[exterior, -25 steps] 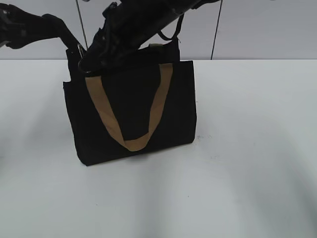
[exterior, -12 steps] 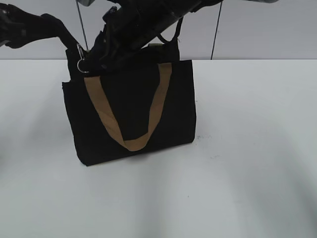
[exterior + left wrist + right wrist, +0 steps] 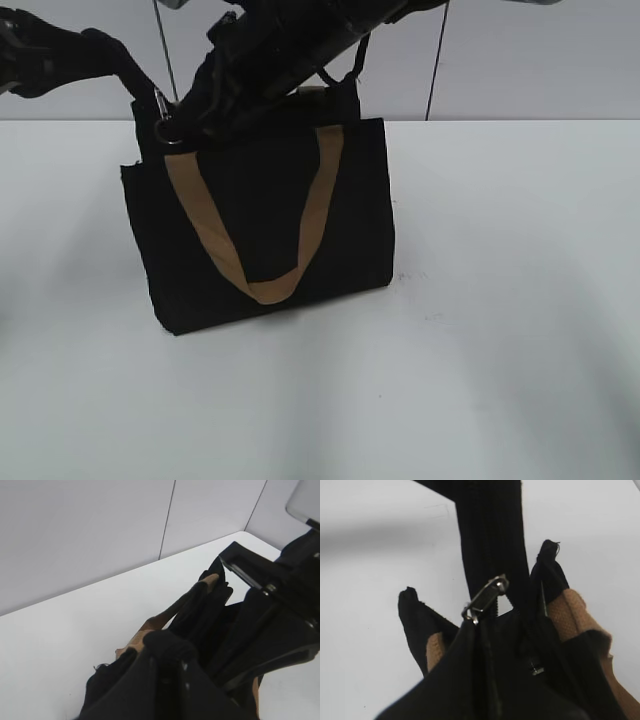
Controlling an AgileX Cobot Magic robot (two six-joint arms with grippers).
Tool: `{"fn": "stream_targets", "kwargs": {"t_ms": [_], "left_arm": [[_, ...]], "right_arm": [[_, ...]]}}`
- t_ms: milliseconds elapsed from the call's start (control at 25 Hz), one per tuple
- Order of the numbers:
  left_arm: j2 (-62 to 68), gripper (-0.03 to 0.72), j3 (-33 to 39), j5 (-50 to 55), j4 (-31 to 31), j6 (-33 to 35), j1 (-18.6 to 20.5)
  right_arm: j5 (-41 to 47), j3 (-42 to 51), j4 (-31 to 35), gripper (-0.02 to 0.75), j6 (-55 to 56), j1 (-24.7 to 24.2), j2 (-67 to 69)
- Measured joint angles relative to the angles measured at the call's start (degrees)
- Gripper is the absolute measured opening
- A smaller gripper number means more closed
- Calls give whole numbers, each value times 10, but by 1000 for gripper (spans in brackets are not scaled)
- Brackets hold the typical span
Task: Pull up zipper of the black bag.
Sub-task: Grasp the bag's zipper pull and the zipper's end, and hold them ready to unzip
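White and matte, the tabletop (image 3: pixel 480 330) spreads wide under soft, blurred shadows, with a few tiny dark specks just right of the bag. Behind it a pale grey wall (image 3: pixel 530 60) stands, split by thin dark vertical seams; the left wrist view shows the same panels meeting at a corner of the room.

The black bag (image 3: pixel 262 225) stands upright a little left of centre on the tabletop, tilted slightly, its lower edge resting on the surface. One tan strap handle (image 3: pixel 255 270) hangs down its front in a long U.

Both arms crowd the bag's top edge. The left claw (image 3: pixel 135 85) comes in from the left side to the bag's upper left corner; in its wrist view dark fabric and claw parts blend together, but it is clenched. The right arm (image 3: pixel 300 40) slants down from the upper right across the top of the bag, and the right claw (image 3: pixel 185 120) sits at the upper left corner, beside a silvery ring and pull tab (image 3: pixel 163 115).

In the right wrist view the zipper (image 3: pixel 492 545) runs as a black strip away from the camera, with the pull tab (image 3: pixel 485 600) tilted at its near end. The right claw seems to be gripping there, but black on black hides the fingertips.
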Motion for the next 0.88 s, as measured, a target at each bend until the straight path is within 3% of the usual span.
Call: {"fn": "stream_targets", "kwargs": {"t_ms": [240,880], "left_arm": [[0,29,0,-1,13,0,0],[0,29,0,-55,235,-25,0]], "right_arm": [[7,0,1,-1,24,0,0],[47,0,-16,-1,117,-24,-8]]}}
